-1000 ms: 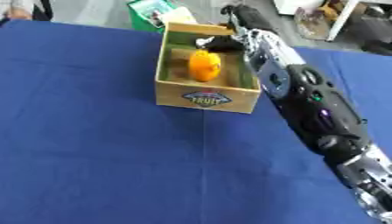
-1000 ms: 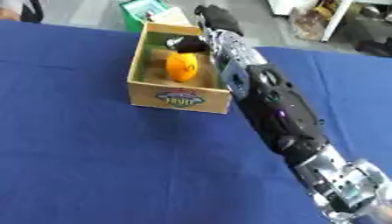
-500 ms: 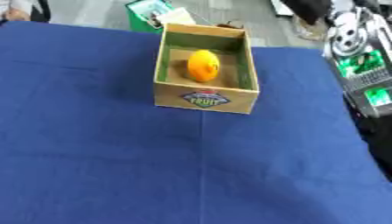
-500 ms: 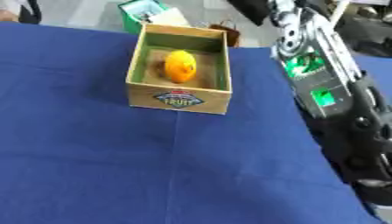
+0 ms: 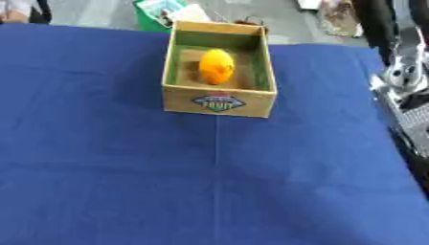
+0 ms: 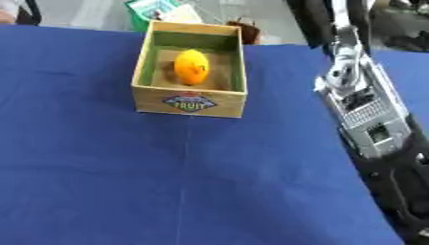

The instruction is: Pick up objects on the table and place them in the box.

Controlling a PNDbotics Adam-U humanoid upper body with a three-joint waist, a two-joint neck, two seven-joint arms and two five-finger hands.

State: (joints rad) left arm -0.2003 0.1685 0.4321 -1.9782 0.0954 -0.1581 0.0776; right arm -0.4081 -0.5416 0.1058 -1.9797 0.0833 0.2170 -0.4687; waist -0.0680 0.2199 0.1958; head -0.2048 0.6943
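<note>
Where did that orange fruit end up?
The orange fruit lies inside the cardboard box, near its middle, at the far middle of the blue table.

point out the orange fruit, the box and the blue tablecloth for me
orange fruit (image 5: 216,66), left eye view, middle of its rounded top side
box (image 5: 220,102), left eye view, front wall at the printed label
blue tablecloth (image 6: 126,182), right eye view, bare stretch in front of the box
</note>
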